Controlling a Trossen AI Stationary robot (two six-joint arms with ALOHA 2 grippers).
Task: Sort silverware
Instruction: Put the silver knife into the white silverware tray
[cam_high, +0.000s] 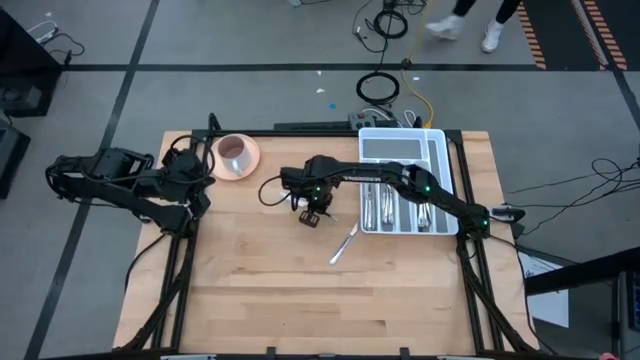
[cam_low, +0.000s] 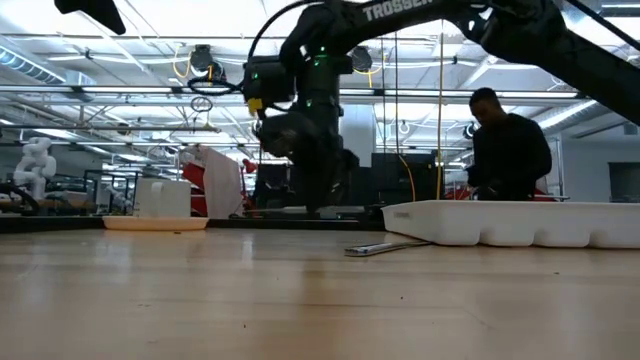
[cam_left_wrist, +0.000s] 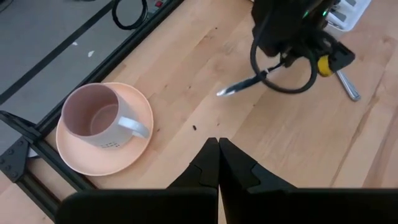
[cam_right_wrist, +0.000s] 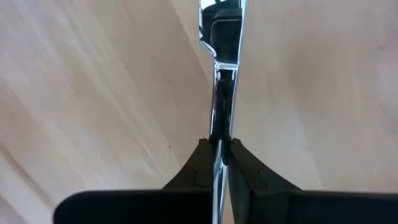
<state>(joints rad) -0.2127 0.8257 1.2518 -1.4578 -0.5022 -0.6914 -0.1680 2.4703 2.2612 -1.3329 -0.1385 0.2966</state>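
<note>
The knife (cam_right_wrist: 222, 37) runs off the right wrist view's edge. Pieces in the white tray (cam_high: 445, 160) look too small to tell forks from spoons.

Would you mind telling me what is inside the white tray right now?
The white tray holds silverware in its narrow lengthwise compartments; the wide compartment across its far end looks bare. The right arm crosses above the tray, so pieces beneath it are hidden.
</note>
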